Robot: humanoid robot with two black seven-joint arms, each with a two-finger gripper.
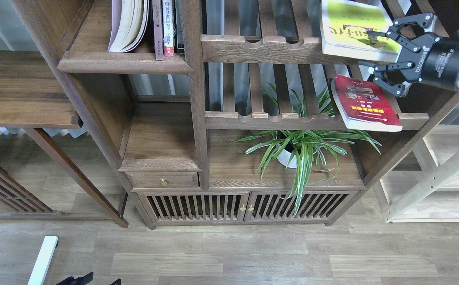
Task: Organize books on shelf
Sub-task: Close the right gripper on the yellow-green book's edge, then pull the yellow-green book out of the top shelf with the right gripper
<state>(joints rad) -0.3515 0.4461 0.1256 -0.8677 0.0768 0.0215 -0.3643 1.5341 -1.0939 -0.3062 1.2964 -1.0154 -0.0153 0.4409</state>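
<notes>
A yellow-green book lies flat on the upper slatted rack at top right. My right gripper is open at that book's lower right corner, with one finger over the cover and one below the book's edge. A red book with a yellow band lies tilted on the lower slatted rack beneath it. A pale white-lavender book stands on the dark solid shelf at upper left, its cream pages fanned. Only black tips of my left gripper show at the bottom edge.
Slim volumes stand right of the pale book against the bookcase post. A potted spider plant sits under the lower rack. A pale wood rack stands at right, a dark table at left, a white bar on the floor.
</notes>
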